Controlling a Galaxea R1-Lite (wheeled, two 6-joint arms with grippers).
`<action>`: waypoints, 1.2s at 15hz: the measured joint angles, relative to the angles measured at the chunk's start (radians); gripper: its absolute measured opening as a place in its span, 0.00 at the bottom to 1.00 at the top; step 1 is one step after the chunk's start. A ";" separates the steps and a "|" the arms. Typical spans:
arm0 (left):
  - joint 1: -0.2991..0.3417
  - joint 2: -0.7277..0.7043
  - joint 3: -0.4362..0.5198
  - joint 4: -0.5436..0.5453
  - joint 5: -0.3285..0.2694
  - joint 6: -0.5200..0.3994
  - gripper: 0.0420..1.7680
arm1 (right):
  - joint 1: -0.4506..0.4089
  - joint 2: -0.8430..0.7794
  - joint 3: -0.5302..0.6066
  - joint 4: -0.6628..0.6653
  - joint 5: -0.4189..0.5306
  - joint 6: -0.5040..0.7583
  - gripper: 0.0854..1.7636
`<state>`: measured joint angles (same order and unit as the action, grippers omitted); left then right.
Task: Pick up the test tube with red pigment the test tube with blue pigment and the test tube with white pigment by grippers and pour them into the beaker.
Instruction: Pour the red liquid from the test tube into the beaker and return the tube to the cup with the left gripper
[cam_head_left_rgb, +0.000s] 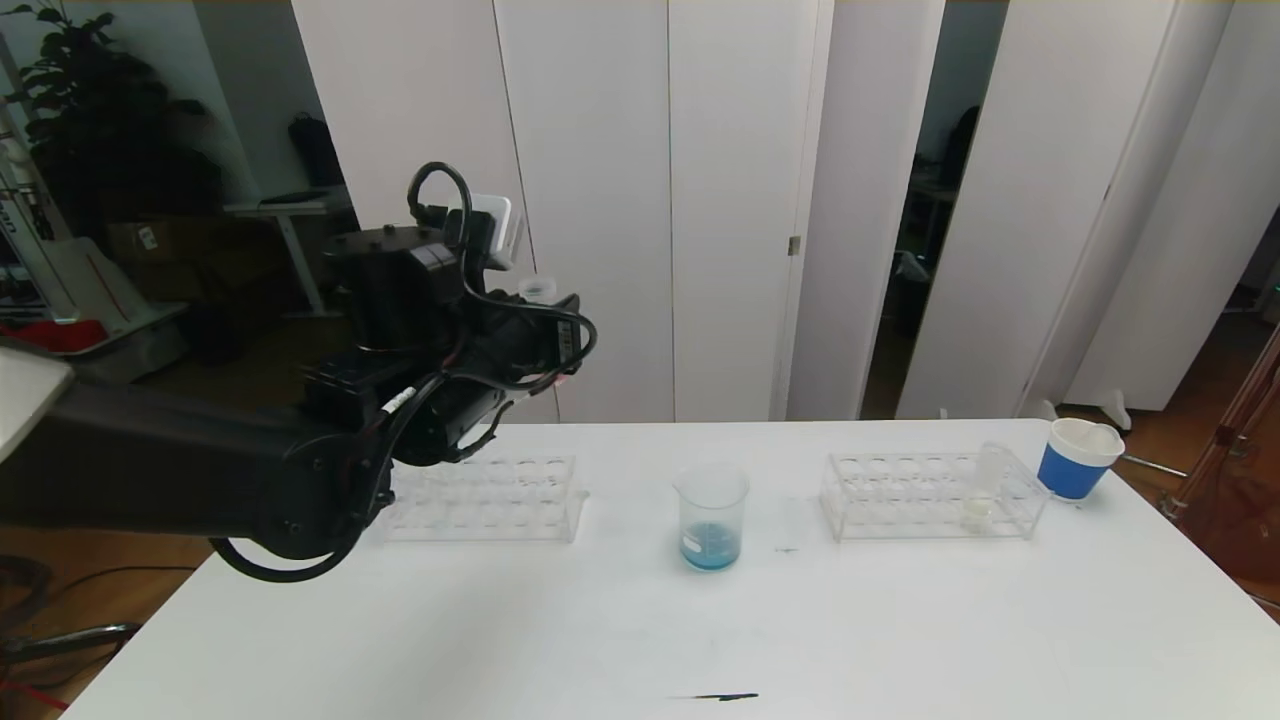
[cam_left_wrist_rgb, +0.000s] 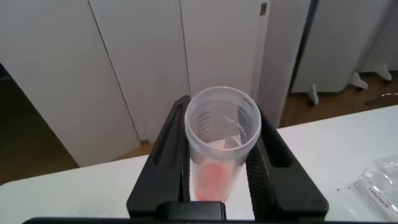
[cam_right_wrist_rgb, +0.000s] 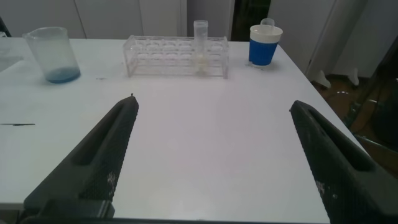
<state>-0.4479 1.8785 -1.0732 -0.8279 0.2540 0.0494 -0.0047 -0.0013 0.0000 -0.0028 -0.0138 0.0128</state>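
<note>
1. Worktop (cam_head_left_rgb: 600, 640): wide bare white surface across lower frame, front edge out of view, far edge at mid-height.
2. Beaker (cam_head_left_rgb: 711, 519): centre of head view, blue liquid at bottom, well apart from both racks.
3. Left rack (cam_head_left_rgb: 485, 498) left of centre; right rack (cam_head_left_rgb: 930, 494) right of centre, holding test tube with white pigment (cam_head_left_rgb: 985, 488); blue cup (cam_head_left_rgb: 1078, 457) near far right corner.
4. Left gripper (cam_left_wrist_rgb: 219, 163): raised at upper left, clamped on tube with red pigment (cam_left_wrist_rgb: 221, 140).
5. Right gripper (cam_right_wrist_rgb: 214, 155): low over worktop, fingers apart, holding nothing.
</note>
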 joint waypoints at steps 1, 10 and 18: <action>0.000 -0.003 -0.019 0.006 -0.033 0.015 0.32 | 0.000 0.000 0.000 0.000 0.000 -0.001 0.99; -0.025 0.135 -0.134 0.000 -0.342 0.232 0.32 | 0.000 0.000 0.000 0.000 0.000 -0.001 0.99; -0.024 0.292 -0.211 -0.130 -0.596 0.434 0.32 | 0.000 0.000 0.000 0.000 0.000 -0.001 0.99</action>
<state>-0.4723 2.1702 -1.2840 -0.9583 -0.3423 0.4834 -0.0047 -0.0013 0.0000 -0.0028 -0.0138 0.0119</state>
